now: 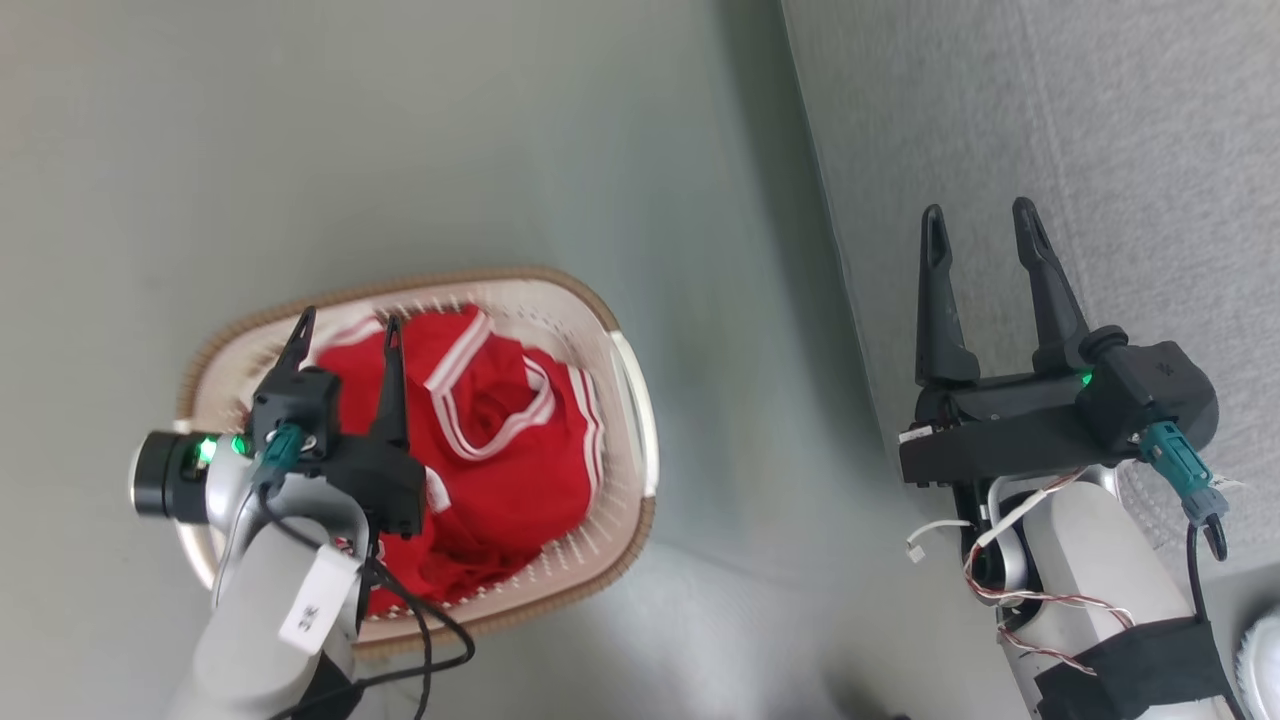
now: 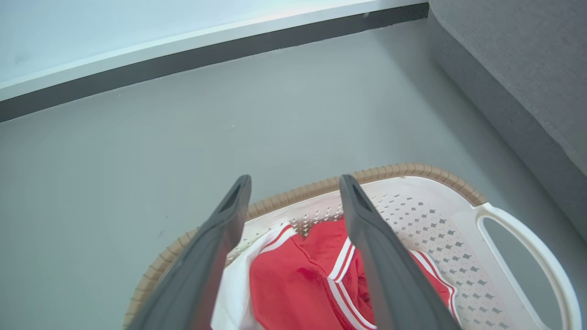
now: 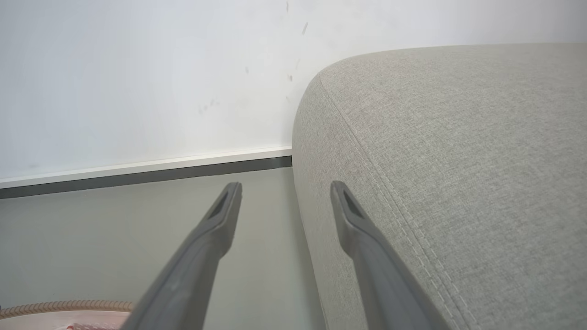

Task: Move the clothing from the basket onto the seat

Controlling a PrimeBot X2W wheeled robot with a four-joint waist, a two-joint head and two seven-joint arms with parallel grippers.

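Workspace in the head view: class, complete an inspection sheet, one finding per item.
Surface: grey floor, smooth.
Job's things: red clothing lies in the basket; seat stands beside it, apart.
Clutter: unidentified white edge at the corner.
Grippers: left gripper open above the clothing; right gripper open at the seat's edge.
Cables: black cable on left arm; red-white wires on right arm.
Surroundings: white wall, dark skirting.

The basket (image 1: 632,392) sits on the grey floor (image 1: 400,130) at lower left, heaped with the red clothing (image 1: 500,440) and its white stripe trim. The left gripper (image 1: 348,320) hangs over the basket's left half, fingers spread apart. To the right, the right gripper (image 1: 979,210) is over the seat (image 1: 1100,120) near its edge, fingers wide too, well apart from the basket.
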